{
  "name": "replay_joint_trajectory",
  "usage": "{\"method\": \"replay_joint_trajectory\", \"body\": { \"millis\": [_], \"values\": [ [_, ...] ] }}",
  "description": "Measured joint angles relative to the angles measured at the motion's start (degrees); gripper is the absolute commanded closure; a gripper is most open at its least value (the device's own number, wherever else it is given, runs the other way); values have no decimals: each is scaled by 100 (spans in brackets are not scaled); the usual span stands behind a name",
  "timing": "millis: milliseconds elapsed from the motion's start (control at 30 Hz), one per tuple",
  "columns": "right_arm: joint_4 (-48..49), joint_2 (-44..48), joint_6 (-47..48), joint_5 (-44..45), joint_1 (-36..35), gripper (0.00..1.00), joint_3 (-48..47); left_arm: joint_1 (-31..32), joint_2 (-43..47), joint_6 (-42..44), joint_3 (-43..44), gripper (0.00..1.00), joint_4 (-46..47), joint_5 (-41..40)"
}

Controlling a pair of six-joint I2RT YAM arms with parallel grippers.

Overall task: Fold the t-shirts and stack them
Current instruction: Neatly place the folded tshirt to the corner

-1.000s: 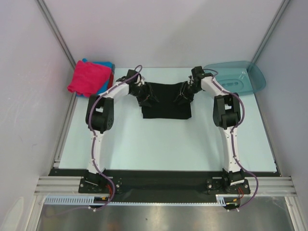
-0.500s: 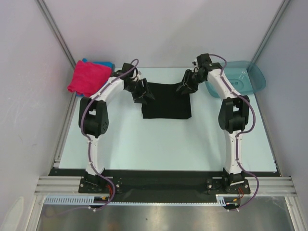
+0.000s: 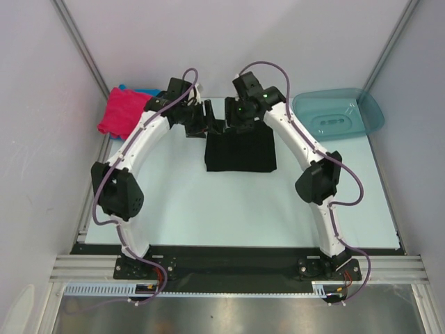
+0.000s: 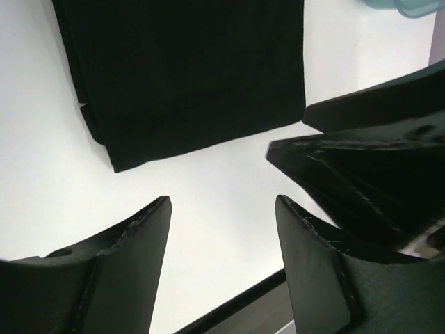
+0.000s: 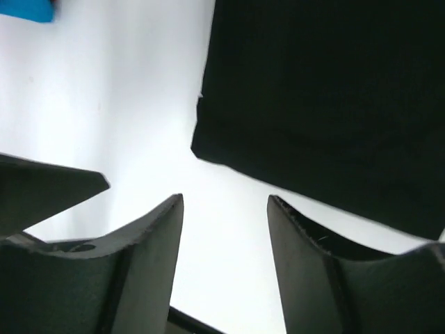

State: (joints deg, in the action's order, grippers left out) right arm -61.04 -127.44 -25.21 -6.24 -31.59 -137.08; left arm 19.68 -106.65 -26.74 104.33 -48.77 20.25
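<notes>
Both arms have risen well above the black shirt (image 3: 240, 149) since a second ago. It lies mid-counter (image 3: 208, 202), folded to a tidy rectangle. Left gripper (image 3: 206, 124) and right gripper (image 3: 233, 120) crowd over its far edge, jaws apart, holding nothing. Likely next is the carry: pinch every layer at one edge, lift level, and land it square on the pink shirt (image 3: 125, 111) far left.

Pale grey walls (image 3: 229, 42) around a light tabletop (image 3: 208, 209), aluminium rail (image 3: 83, 268) along its near edge.
</notes>
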Motion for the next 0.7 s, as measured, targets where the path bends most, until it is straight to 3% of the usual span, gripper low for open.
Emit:
{"method": "replay_joint_trajectory", "body": {
  "millis": [100,300,700],
  "values": [
    [-188,57,-74,579,-269,40,-39,81,299,157,-164,33,-61,-201],
    [-234,166,-221,1513,-643,27,758,101,811,396,-863,30,-26,-409],
    [-223,358,-494,2192,-911,24,1056,118,1117,741,-1095,26,238,-459]
  ]
}}
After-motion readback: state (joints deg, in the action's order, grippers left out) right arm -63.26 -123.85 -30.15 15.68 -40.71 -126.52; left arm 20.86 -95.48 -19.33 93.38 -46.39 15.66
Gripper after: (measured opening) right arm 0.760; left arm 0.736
